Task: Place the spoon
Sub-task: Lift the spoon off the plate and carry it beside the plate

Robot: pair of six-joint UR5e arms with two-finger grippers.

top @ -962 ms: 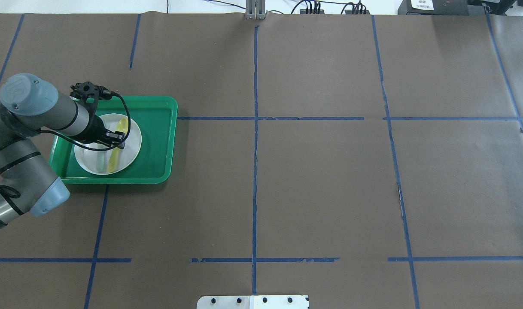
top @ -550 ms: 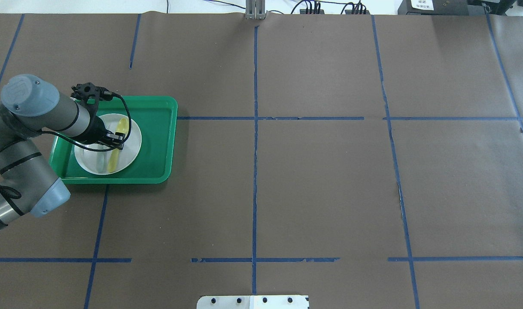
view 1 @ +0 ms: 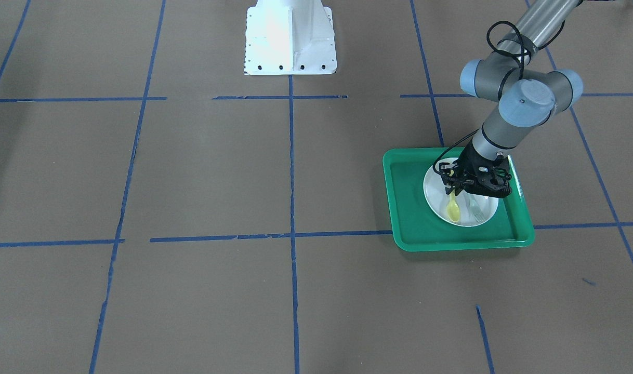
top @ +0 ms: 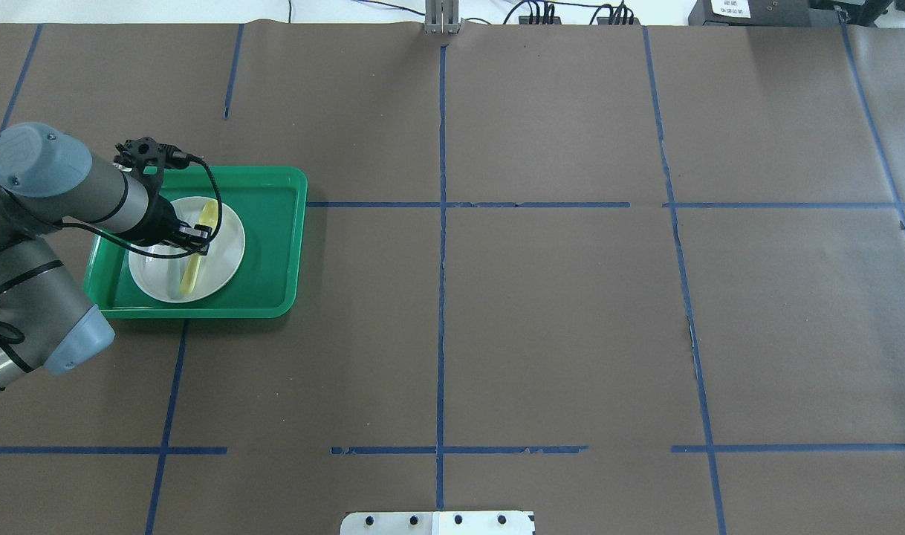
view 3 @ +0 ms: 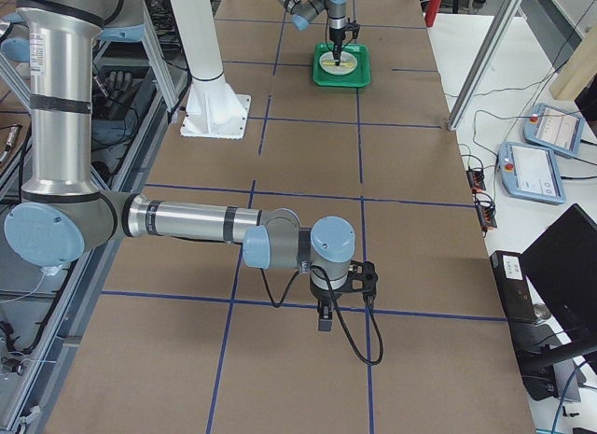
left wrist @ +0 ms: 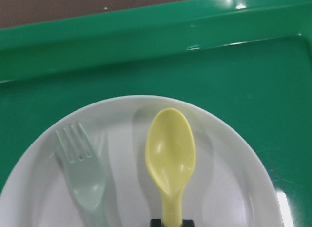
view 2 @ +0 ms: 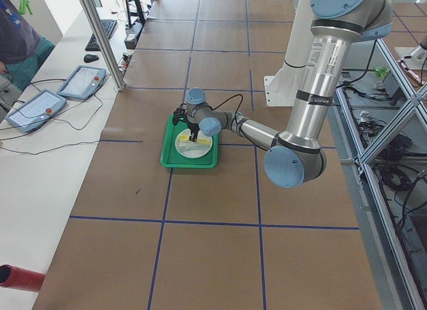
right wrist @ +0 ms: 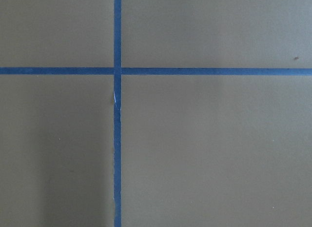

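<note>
A: Entry, left arm. Where was the spoon (left wrist: 170, 154)?
B: Over the white plate (left wrist: 229, 188), which sat in the green tray (left wrist: 146, 56) on the robot's left. The bowl pointed away from the robot, toward the tray's far rim, and the handle ran back toward the robot.
A: And the left gripper (top: 201, 245)?
B: Pinched on the spoon's handle, roughly mid-length. The wrist view showed dark fingertips (left wrist: 156, 223) on either side of the handle at the bottom edge. Overhead, the handle stuck out past them on the near side.
A: Spoon lifted or resting?
B: Could not settle it. It cast a soft shadow on the plate to its left, so it was possibly just off the surface, but no view was sharp enough.
A: Anything else on the plate?
B: Pale green fork (left wrist: 85, 178), beside the spoon on the robot's left, tines pointing the same way, not touching it.
A: Right gripper (view 3: 324, 315)?
B: Well apart from the tray, low over the brown paper (right wrist: 219, 149), near a crossing of blue tape (right wrist: 117, 139). It showed large in the side camera, but I cannot tell whether its jaws were apart or together.
</note>
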